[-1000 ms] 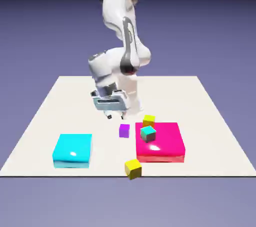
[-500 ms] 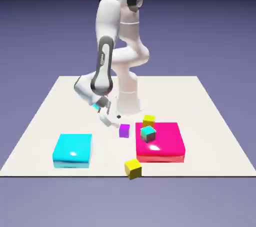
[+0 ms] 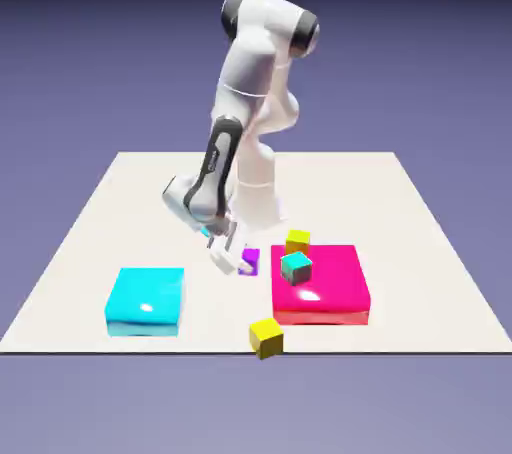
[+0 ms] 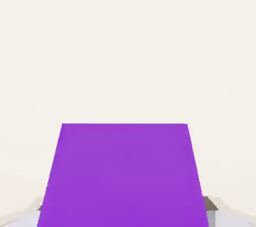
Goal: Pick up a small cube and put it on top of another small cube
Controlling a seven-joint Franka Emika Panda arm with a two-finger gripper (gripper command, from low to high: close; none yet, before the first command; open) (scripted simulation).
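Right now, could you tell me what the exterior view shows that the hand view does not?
Only the exterior view shows the arm, the cyan block, the magenta block carrying a teal cube, and two yellow cubes. Only the hand view shows the finger tips flanking the cube at close range. Both show the purple cube on the table at the end effector.

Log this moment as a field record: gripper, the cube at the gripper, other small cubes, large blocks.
gripper: down at the table, purple cube between its fingers; whether it has closed cannot be told
purple cube: on the table, fills the hand view's lower half
teal cube: on top of the pink block
yellow cubes: one behind the pink block, one near the front edge
cyan block: on the exterior view's left
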